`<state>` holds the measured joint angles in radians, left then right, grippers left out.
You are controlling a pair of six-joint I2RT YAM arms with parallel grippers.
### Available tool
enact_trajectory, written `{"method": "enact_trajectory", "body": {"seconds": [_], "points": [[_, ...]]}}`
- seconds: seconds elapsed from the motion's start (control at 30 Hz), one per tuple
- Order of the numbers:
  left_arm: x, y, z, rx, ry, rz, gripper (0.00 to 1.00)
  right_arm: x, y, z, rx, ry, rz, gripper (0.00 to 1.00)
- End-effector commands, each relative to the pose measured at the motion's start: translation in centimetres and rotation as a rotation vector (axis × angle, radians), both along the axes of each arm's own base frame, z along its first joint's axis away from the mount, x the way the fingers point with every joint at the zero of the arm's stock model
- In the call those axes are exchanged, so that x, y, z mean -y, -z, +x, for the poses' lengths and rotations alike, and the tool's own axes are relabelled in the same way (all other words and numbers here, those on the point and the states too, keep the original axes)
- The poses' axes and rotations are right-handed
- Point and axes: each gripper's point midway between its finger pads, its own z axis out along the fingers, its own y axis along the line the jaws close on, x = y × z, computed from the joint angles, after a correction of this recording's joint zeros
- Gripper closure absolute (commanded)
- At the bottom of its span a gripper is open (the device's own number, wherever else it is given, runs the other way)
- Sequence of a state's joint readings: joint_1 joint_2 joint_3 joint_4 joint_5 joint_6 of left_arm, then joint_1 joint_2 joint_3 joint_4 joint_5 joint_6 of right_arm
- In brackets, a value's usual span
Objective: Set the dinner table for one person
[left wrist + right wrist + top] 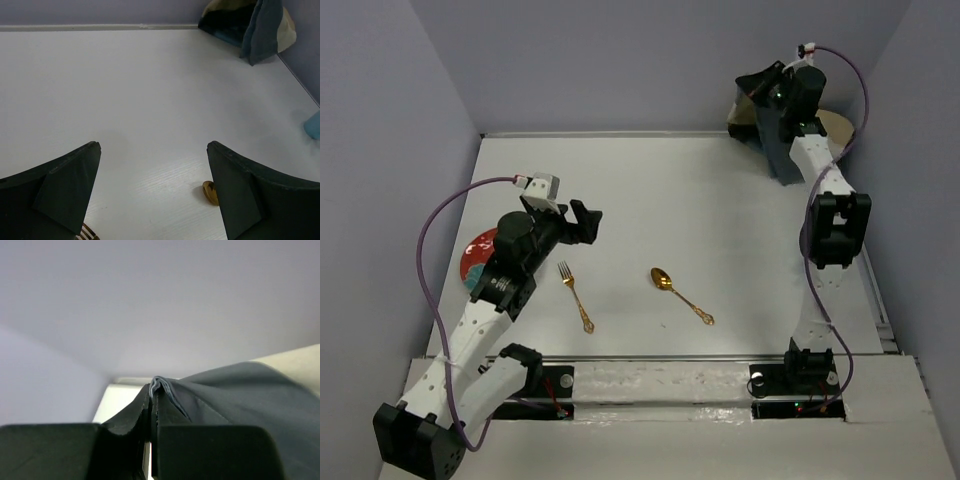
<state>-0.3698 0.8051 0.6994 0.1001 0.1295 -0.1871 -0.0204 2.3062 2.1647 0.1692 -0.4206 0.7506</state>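
Note:
The white dinner table [720, 220] carries a gold fork [575, 296] and a gold spoon [680, 296] near its front. My left gripper [582, 222] hovers open above the fork, nothing between its jaws [154, 146]; the spoon bowl [210, 192] and fork tines [89, 233] peek out beside its fingers. At the far right corner my right gripper [782, 120] is shut on a fold of the dark blue cloth placemat [225, 390], pinched between its jaws [154, 395]. The placemat [260, 30] is lifted into a peak in the corner.
A red plate [478, 255] with a teal pattern lies at the left edge, partly under my left arm. Lilac walls close in the table on the left, back and right. A silvery rail [660, 360] runs along the front.

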Motion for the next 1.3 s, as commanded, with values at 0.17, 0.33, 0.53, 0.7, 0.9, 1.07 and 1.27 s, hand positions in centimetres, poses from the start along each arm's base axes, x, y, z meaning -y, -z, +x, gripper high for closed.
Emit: {"method": "enact_trajectory", "body": {"seconds": [0.17, 0.33, 0.53, 0.7, 0.9, 1.07, 1.27], "points": [[-0.6, -4.2, 0.9, 0.008, -0.049, -0.231, 0.01, -6.1, 0.4, -19.7, 0.025, -0.252, -0.072, 1.00], [1.1, -1.8, 1.7, -0.099, -0.033, -0.379, 0.02, -4.0, 5.7, -26.0, -0.082, -0.148, -0.134, 1.00], [4.4, 3.5, 3.1, -0.229, -0.072, -0.407, 0.13, -0.8, 8.7, -30.2, -0.162, 0.017, -0.237, 1.00], [7.4, 7.5, 4.7, -0.325, -0.083, -0.403, 0.24, 1.4, 7.8, -31.5, -0.146, 0.143, -0.261, 1.00], [10.1, 10.5, 9.7, -0.370, -0.139, -0.379, 0.28, 2.2, 6.6, -32.4, -0.113, 0.195, -0.247, 1.00], [13.5, 12.3, 12.6, -0.414, -0.065, -0.343, 0.35, 2.0, 7.0, -32.4, -0.128, 0.188, -0.232, 1.00], [17.2, 15.5, 15.8, -0.482, 0.001, -0.210, 0.41, 1.8, 7.5, -32.3, -0.139, 0.177, -0.222, 1.00]]}}
